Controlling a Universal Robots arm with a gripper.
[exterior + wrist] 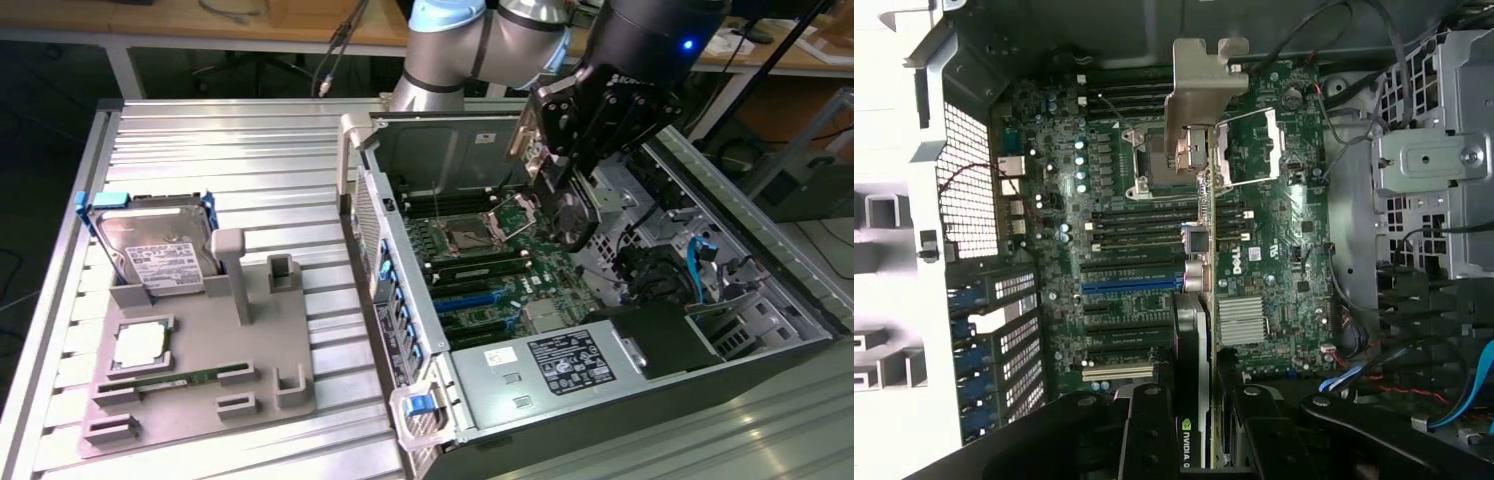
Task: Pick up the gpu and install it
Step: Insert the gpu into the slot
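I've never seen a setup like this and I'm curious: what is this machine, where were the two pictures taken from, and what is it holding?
It is a robot arm with a gripper shut on the gpu, a flat card, over an open computer case. One camera stands off the arm; the other sits on the wrist, looking down the card at the motherboard. On the ribbed table a grey holder carries a hard drive, a processor chip and a RAM stick.
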